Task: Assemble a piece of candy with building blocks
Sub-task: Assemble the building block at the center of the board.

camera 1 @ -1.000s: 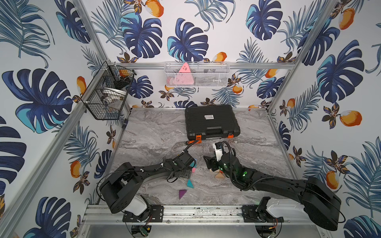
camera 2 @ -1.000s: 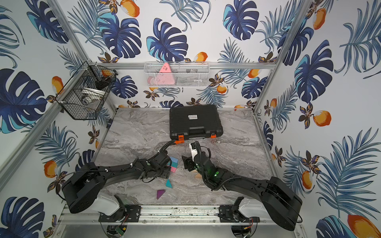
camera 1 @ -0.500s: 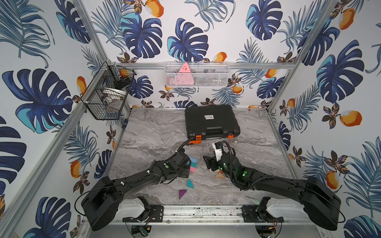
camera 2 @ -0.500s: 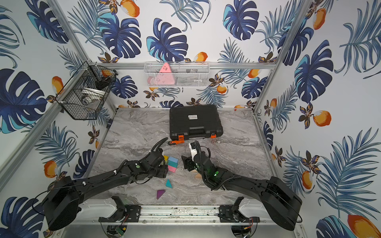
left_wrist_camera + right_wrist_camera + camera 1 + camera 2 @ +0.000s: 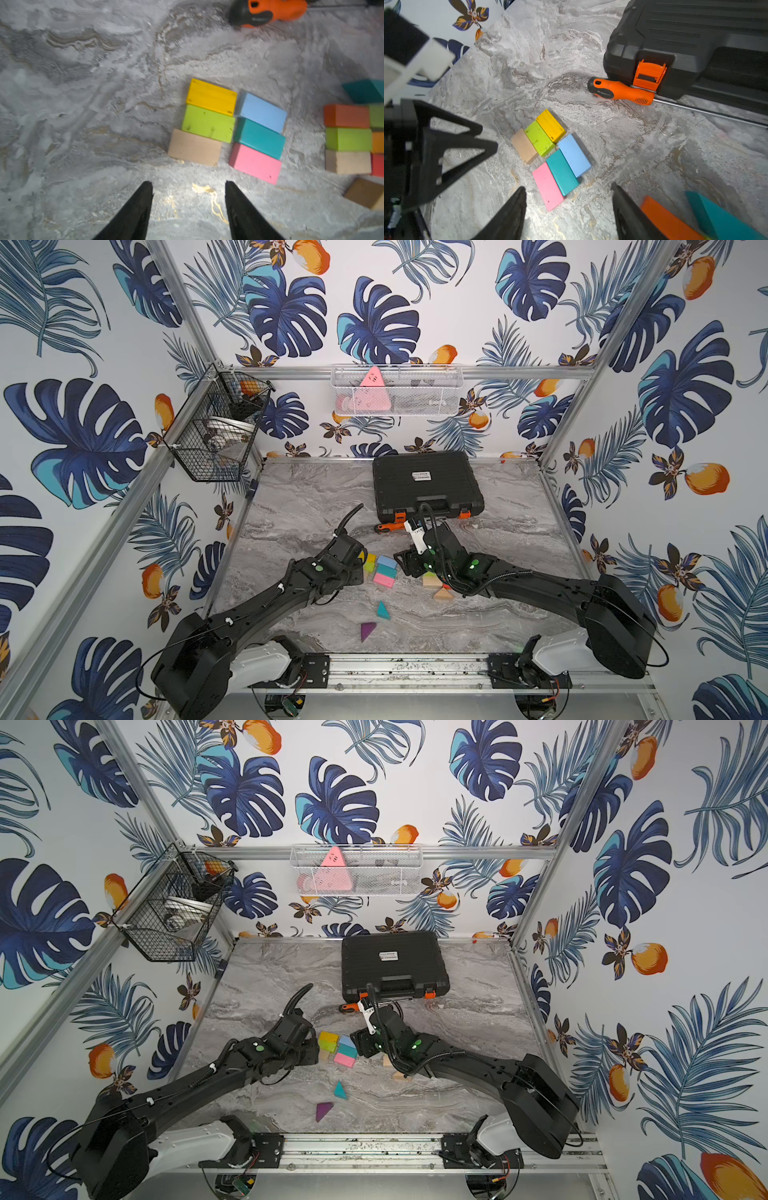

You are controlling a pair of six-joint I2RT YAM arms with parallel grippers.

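Block count on the marble table (image 5: 299, 506): six rectangular ones sit flat in a tight two-by-three patch, each row's blocks touching. One row is the yellow block (image 5: 211, 96), green block (image 5: 207, 123) and plain wood block (image 5: 194, 146). Right beside it run the light blue block (image 5: 262, 112), teal block (image 5: 259, 138) and pink block (image 5: 255, 164). That patch lies between the two arms, in front of the single black tool case (image 5: 428, 483) and the one orange-handled screwdriver (image 5: 620, 93) lying against it. Two loose wedges sit nearer the front rail, a teal triangle (image 5: 382, 610) and a purple triangle (image 5: 367, 630), near each other but not touching. There's a second bunch (image 5: 347, 139) by the right arm: a red-orange, a green and a plain wood one show whole, but the rest get cut off, so I can't total it. The left gripper (image 5: 188, 184) has its fingers spread with nothing between them, just short of the plain wood block. The right gripper (image 5: 568, 186) is also parted and empty, just right of the patch.
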